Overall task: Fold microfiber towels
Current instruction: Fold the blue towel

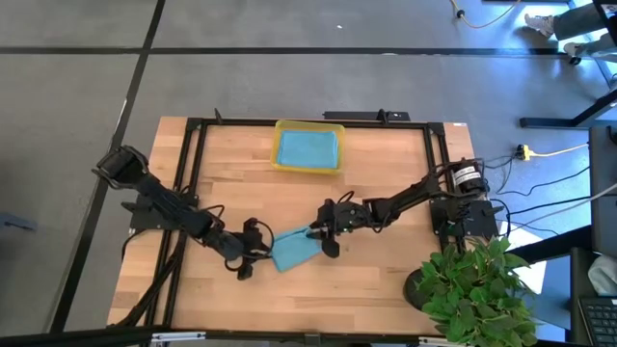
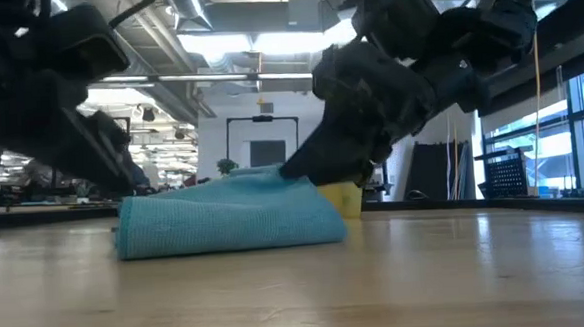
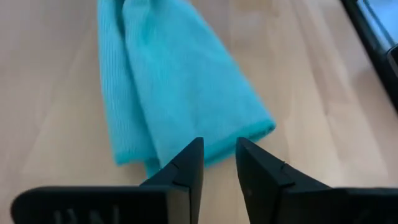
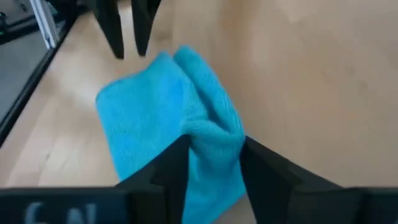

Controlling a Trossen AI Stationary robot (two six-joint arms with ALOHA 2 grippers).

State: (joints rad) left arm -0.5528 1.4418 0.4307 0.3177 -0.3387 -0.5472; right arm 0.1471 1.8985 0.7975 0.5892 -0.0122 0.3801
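Observation:
A teal-blue microfiber towel (image 1: 292, 249) lies folded in several layers on the wooden table, near its front middle; in the low view the towel (image 2: 230, 217) is a flat bundle. My left gripper (image 1: 258, 247) stands at its left end, open by a narrow gap, its tips (image 3: 219, 152) at the towel's edge. My right gripper (image 1: 318, 231) comes from the right, open, with the towel's bunched far end between its fingers (image 4: 214, 149). A second teal towel (image 1: 308, 147) lies in the yellow tray. My left gripper's fingertips (image 3: 189, 158) stand over the towel's near edge (image 3: 214, 146), slanting down from the table's left; I cannot tell whether they touch it. My right gripper has the towel's raised fold (image 4: 214, 130) between its parted fingers, slanting down from the right; the cloth fills the gap, and I cannot tell whether they press on it. The towel rests on the table.
The yellow tray (image 1: 308, 170) stands at the far middle of the table. A potted plant (image 1: 472, 284) stands at the near right corner. A black frame (image 1: 193, 130) runs around the table top. Bare wood lies left and right of the towel.

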